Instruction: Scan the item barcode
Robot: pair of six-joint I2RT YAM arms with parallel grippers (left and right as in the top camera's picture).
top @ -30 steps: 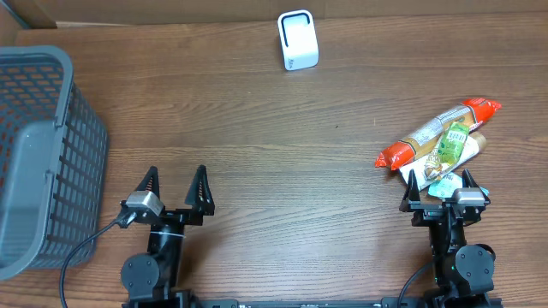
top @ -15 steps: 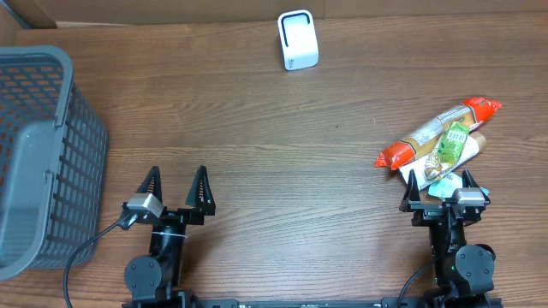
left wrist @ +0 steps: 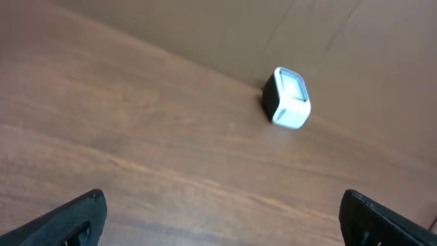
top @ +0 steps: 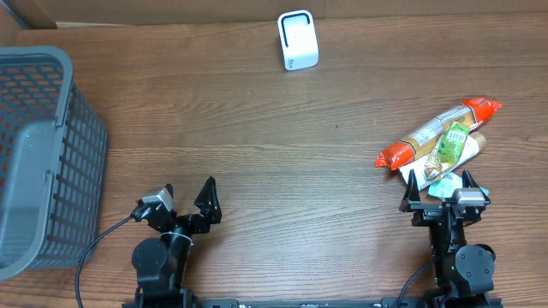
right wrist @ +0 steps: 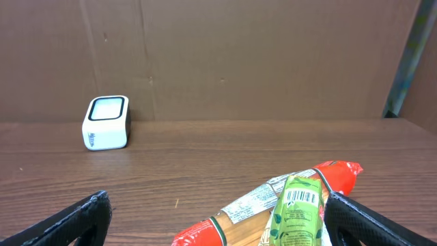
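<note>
No word or number is showing clearly enough to read. The green packet (right wrist: 295, 213) is displaying a barcode (right wrist: 302, 197) on a white patch at its far end, with the digits too small to make out. The white scanner (right wrist: 106, 123) is carrying a faint, illegible mark low on its front.

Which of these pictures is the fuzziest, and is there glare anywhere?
Left wrist view: the softest and tilted, with the white scanner lacking crisp edges. Right wrist view: sharp, the barcode on the green packet is plain to see. Overhead view: even light, only faint shadows, no strong glare on the wooden table.
</note>
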